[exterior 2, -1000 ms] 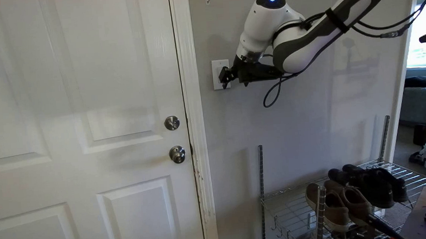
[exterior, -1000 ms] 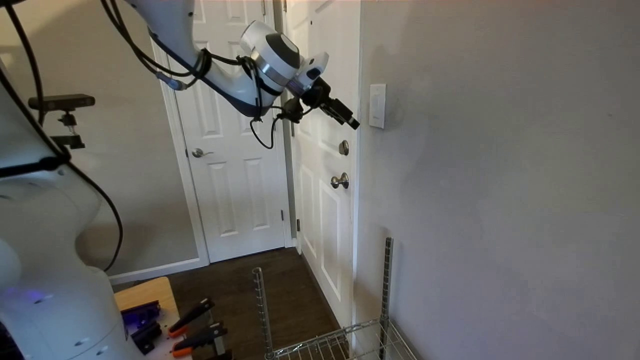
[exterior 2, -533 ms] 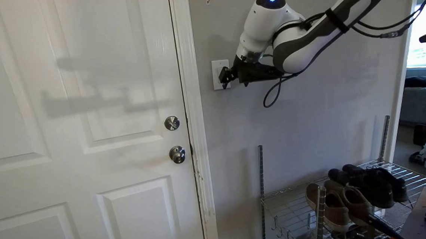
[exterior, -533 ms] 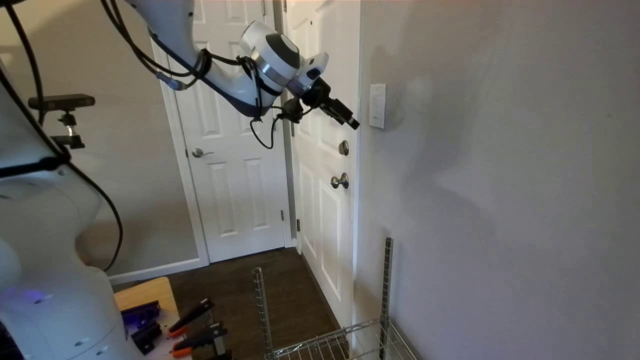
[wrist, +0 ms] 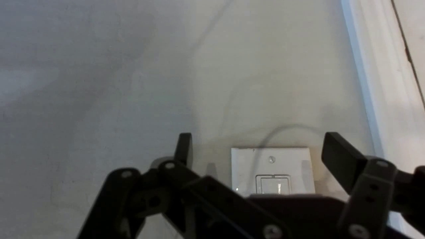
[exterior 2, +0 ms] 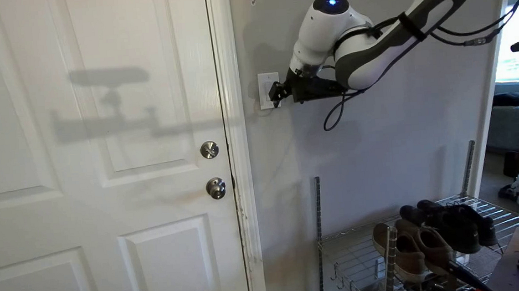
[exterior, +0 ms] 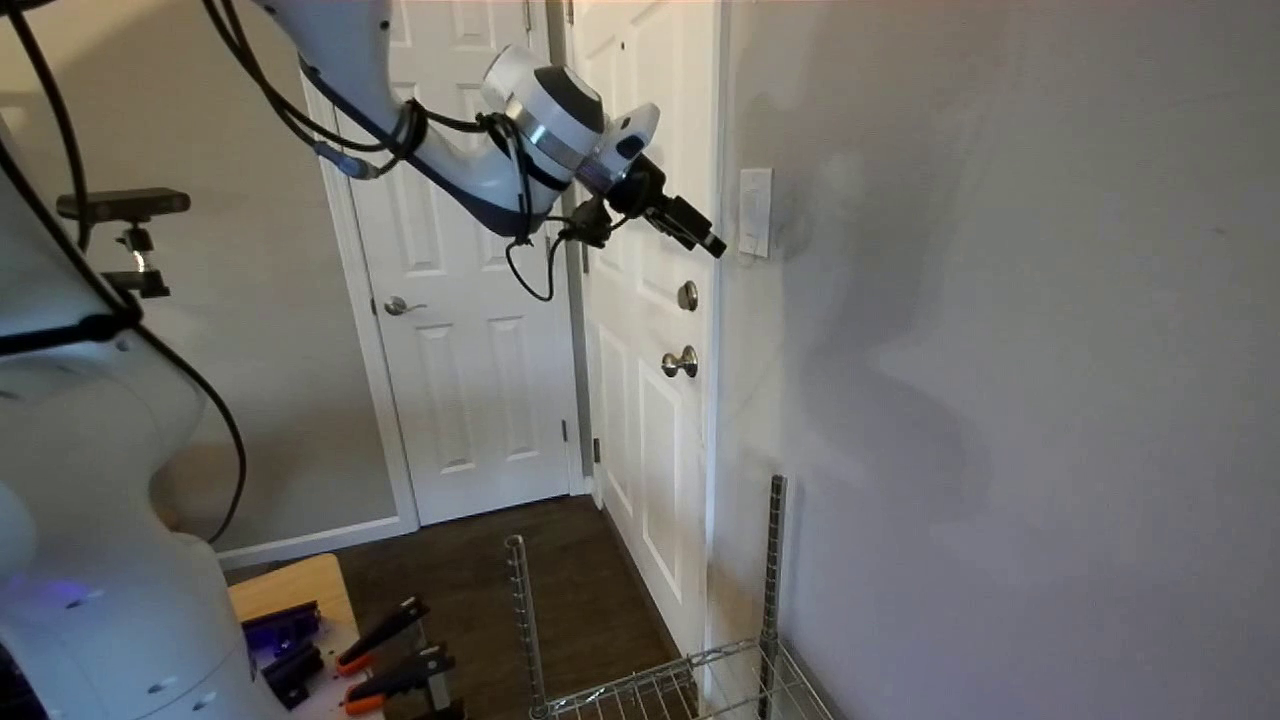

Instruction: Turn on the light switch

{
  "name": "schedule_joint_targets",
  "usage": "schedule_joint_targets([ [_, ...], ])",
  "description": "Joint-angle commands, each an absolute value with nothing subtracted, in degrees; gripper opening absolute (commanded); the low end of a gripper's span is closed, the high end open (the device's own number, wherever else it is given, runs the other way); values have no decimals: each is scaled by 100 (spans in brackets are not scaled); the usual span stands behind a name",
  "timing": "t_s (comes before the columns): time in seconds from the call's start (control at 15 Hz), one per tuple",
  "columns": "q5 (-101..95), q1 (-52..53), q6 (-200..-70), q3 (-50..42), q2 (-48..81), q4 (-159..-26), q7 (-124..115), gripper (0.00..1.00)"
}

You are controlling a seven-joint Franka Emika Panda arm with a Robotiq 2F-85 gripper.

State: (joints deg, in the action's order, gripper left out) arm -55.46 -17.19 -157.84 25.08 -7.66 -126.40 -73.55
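Note:
The light switch, a white upright wall plate, shows in both exterior views (exterior: 755,212) (exterior 2: 263,82) on the grey wall beside the door frame. In the wrist view the switch plate (wrist: 271,168) lies between the finger tips; a screw and part of the rocker show, the rest is hidden behind the gripper body. My black gripper (wrist: 261,152) is open with its fingers wide apart and nothing between them. In an exterior view the gripper (exterior: 714,245) is just short of the plate, with a visible gap. In an exterior view the gripper (exterior 2: 276,94) overlaps the plate's lower right.
A white door (exterior 2: 149,139) with a deadbolt (exterior 2: 209,150) and a round knob (exterior 2: 216,188) is beside the switch. A wire shelf (exterior 2: 353,248) with shoes (exterior 2: 431,243) stands below along the wall. Clamps (exterior: 395,655) lie at the table by the robot base.
My gripper has shifted slightly towards the wall and the switch plate. Its fingers look unchanged. Shadows on the door and wall have changed.

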Motion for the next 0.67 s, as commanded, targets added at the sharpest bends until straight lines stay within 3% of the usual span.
schedule_joint_targets([
  [0.0, -6423, -1946, -15716, 2553, -641, -12461, -8080, 100],
  [0.6, -7571, -1995, -15500, 2594, -312, -11937, -8792, 100],
])
